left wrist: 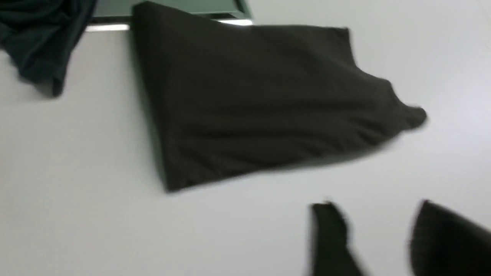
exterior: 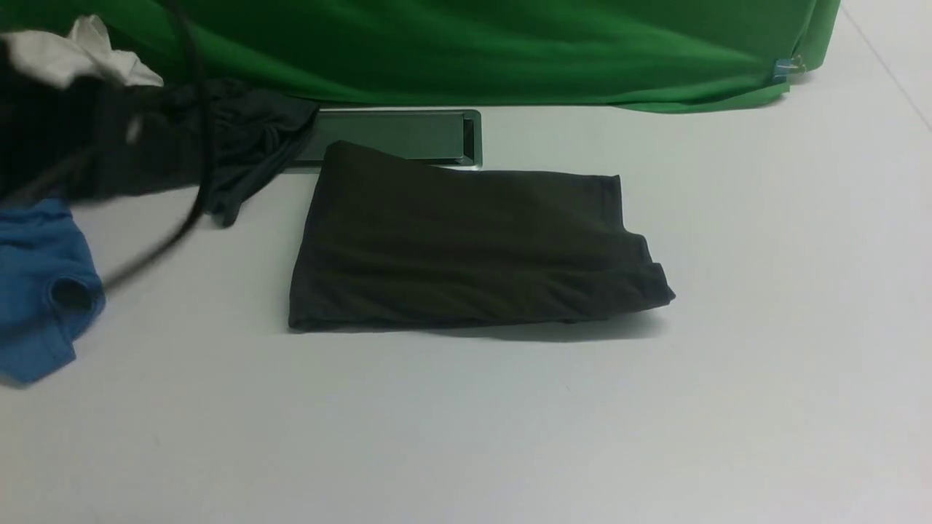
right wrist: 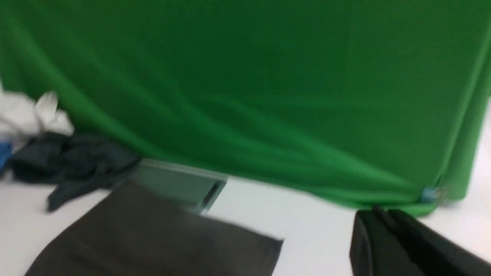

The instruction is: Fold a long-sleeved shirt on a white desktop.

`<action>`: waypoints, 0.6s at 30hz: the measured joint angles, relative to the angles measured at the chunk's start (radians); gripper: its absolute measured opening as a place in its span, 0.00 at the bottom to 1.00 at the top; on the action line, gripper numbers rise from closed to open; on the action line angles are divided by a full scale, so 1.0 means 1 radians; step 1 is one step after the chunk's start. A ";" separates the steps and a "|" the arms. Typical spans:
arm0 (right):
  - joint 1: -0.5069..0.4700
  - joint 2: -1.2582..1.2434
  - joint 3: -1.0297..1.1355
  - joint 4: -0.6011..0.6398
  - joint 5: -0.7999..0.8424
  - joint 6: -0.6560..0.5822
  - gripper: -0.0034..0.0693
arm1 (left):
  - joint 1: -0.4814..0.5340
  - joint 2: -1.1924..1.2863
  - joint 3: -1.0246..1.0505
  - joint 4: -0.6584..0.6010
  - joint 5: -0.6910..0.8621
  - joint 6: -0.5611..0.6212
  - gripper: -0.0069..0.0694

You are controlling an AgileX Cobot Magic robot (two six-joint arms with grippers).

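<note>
- the long-sleeved shirt [exterior: 466,251] lay folded into a compact dark block near the middle of the white desktop [exterior: 764,306], its far left corner overlapping the cable hatch [exterior: 408,135].
- one loose corner stuck out on the shirt's right side, slightly lifted with a shadow under it.
- left gripper [left wrist: 378,234] showed in the left wrist view with its two fingers apart and nothing between them; it hung above bare desk, apart from the shirt.
- right gripper [right wrist: 383,237] was clenched tight on nothing, off to the right of the shirt and clear of it.
- only the left arm showed in the front view, blurred at the upper left.
- judged: thin knit, light and floppy, no stiffness; layers likely to slide over each other on the smooth top.
- judged: best hold was a pinch at an edge or corner through all layers, e.g. the two right corners, one per gripper, to keep the stack from spilling open.
- judged: fold looked close to done; the stray right corner was the only untidy bit.
- a blackish-teal garment [exterior: 240,145], a blue shirt [exterior: 44,284] and a white cloth [exterior: 80,54] sat at far left, apart from the shirt.
</note>
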 joint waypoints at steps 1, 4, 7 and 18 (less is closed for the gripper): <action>0.000 -0.044 0.061 0.000 -0.053 -0.005 0.09 | 0.000 -0.045 0.032 0.008 0.006 0.000 0.33; 0.000 -0.124 0.151 0.000 -0.140 -0.012 0.10 | 0.000 -0.175 0.132 0.032 0.022 -0.012 0.17; 0.000 -0.194 0.244 0.000 -0.231 -0.015 0.13 | 0.000 -0.330 0.253 0.054 0.042 -0.018 0.11; 0.000 -0.212 0.399 0.000 -0.243 -0.017 0.16 | 0.000 -0.661 0.337 0.069 0.050 -0.025 0.11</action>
